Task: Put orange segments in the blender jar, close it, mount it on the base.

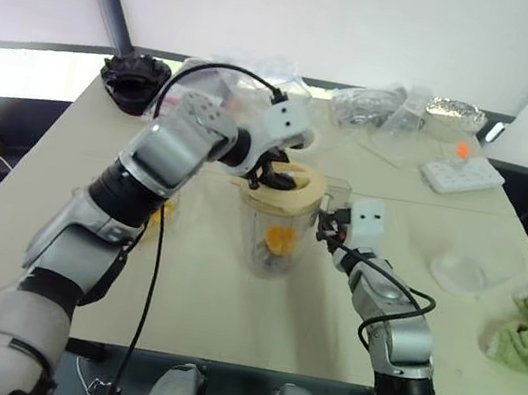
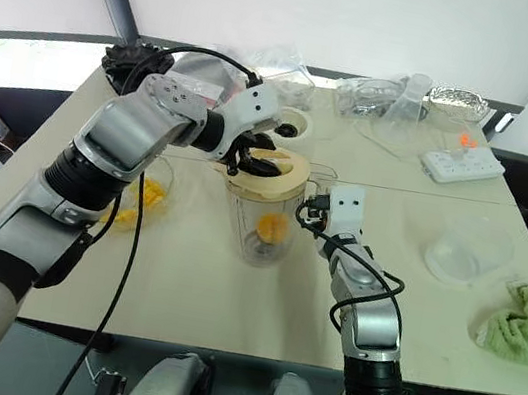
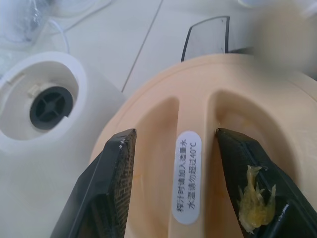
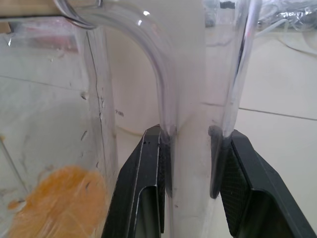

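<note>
Cream plastic fills most of what my left pincer (image 3: 171,191) looks at: the smooth lid (image 1: 287,183) sits on the blender jar (image 1: 276,232), and my two black ribbed fingers (image 3: 106,186) stand apart on either side of its raised centre ridge, not pinching it, a shred of pulp stuck to one pad. Just beyond the lid waits the base (image 3: 47,106), squat, white and round, its dark socket bare. Inside the clear jar walls lie the orange segments (image 2: 272,225), soft and glossy, low near the blade; more yellow fruit rests in a glass bowl (image 2: 148,194) to my left. My right pincer (image 4: 190,166) is clamped on the jar's curved clear handle, steadying it. So, as I judge it, filling and closing look done; mounting the jar on the base is still left.
</note>
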Robot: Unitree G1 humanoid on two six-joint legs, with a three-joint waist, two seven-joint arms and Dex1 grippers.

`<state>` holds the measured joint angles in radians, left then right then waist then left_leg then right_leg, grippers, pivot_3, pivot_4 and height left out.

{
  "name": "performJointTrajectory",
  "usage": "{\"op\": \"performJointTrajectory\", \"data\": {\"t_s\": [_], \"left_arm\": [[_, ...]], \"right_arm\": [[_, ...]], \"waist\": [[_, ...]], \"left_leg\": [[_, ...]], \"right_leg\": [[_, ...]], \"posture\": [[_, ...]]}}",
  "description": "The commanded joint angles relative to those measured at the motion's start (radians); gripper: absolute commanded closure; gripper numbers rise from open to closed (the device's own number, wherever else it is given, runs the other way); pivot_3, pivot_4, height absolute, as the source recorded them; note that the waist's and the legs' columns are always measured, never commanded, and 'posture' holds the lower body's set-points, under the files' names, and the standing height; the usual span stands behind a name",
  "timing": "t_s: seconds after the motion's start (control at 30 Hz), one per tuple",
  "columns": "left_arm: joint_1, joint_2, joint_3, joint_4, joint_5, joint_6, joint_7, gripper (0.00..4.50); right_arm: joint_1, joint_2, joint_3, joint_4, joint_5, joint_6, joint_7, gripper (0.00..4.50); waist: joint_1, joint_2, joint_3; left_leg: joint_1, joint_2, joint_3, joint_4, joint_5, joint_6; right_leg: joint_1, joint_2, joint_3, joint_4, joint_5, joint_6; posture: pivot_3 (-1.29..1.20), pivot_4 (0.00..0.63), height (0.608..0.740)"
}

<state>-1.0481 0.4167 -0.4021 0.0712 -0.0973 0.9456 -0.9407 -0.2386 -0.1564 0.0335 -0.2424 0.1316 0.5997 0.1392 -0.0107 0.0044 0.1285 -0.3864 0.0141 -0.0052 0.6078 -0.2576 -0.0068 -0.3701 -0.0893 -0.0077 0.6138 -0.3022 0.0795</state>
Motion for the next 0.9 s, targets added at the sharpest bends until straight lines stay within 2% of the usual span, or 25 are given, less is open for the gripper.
{"op": "performJointTrajectory", "data": {"t_s": [0.03,0.17,0.3,0.4,0.57,0.7,0.77,0.9], "left_arm": [[0.105,-0.017,-0.021,0.085,0.034,0.026,0.086,1.86],[0.112,-0.045,0.080,0.024,-0.027,-0.009,0.070,1.86],[0.118,-0.063,0.147,-0.008,-0.076,-0.021,0.065,1.86],[0.109,-0.108,0.279,-0.003,-0.156,-0.007,0.099,1.86],[0.104,-0.154,0.438,-0.005,-0.272,-0.009,0.135,1.86],[0.083,-0.167,0.504,0.018,-0.311,-0.044,0.194,1.86],[0.063,-0.174,0.541,0.050,-0.315,-0.077,0.244,1.86],[0.026,-0.165,0.598,0.126,-0.309,-0.167,0.328,1.86]], "right_arm": [[-0.030,0.004,0.007,-0.099,0.008,-0.056,0.019,3.63],[-0.029,0.004,0.007,-0.098,0.008,-0.057,0.027,3.63],[-0.029,0.003,0.007,-0.097,0.006,-0.058,0.032,3.63],[-0.031,0.003,0.009,-0.095,0.005,-0.059,0.035,3.63],[-0.031,-0.001,0.007,-0.093,0.005,-0.062,0.045,3.63],[-0.030,-0.004,0.005,-0.092,0.004,-0.062,0.054,3.63],[-0.030,-0.006,0.003,-0.091,0.003,-0.061,0.057,3.63],[-0.030,-0.006,0.004,-0.093,0.003,-0.059,0.058,3.63]], "waist": [[-0.001,-0.001,-0.001],[0.000,-0.001,0.000],[0.010,-0.007,0.013],[0.015,-0.010,0.024],[0.010,-0.015,0.044],[-0.003,-0.014,0.047],[-0.004,-0.015,0.049],[-0.003,-0.015,0.049]], "left_leg": [[-0.006,0.000,0.000,0.001,0.001,-0.002],[-0.027,0.000,0.000,0.005,0.005,-0.007],[-0.028,-0.002,0.000,0.005,0.008,-0.012],[-0.029,-0.002,0.000,0.007,0.009,-0.014],[-0.029,-0.001,-0.001,0.011,0.011,-0.015],[-0.040,-0.001,0.000,0.016,0.013,-0.019],[-0.040,-0.002,0.000,0.017,0.017,-0.026],[-0.040,-0.002,0.000,0.017,0.017,-0.025]], "right_leg": [[-0.004,0.001,0.000,0.002,0.000,0.001],[-0.022,0.002,0.000,0.004,0.003,0.008],[-0.022,0.003,0.000,0.003,0.003,0.009],[-0.021,0.007,0.001,0.003,0.003,0.010],[-0.023,0.011,0.002,0.007,0.010,0.022],[-0.035,0.012,0.003,0.018,0.009,0.024],[-0.036,0.013,0.003,0.018,0.009,0.024],[-0.036,0.013,0.002,0.019,0.009,0.024]], "posture": [[0.00,0.150,0.740],[0.00,0.150,0.740],[0.00,0.150,0.740],[0.00,0.150,0.740],[0.00,0.150,0.740],[0.00,0.150,0.740],[0.00,0.150,0.740],[0.00,0.150,0.740]]}}
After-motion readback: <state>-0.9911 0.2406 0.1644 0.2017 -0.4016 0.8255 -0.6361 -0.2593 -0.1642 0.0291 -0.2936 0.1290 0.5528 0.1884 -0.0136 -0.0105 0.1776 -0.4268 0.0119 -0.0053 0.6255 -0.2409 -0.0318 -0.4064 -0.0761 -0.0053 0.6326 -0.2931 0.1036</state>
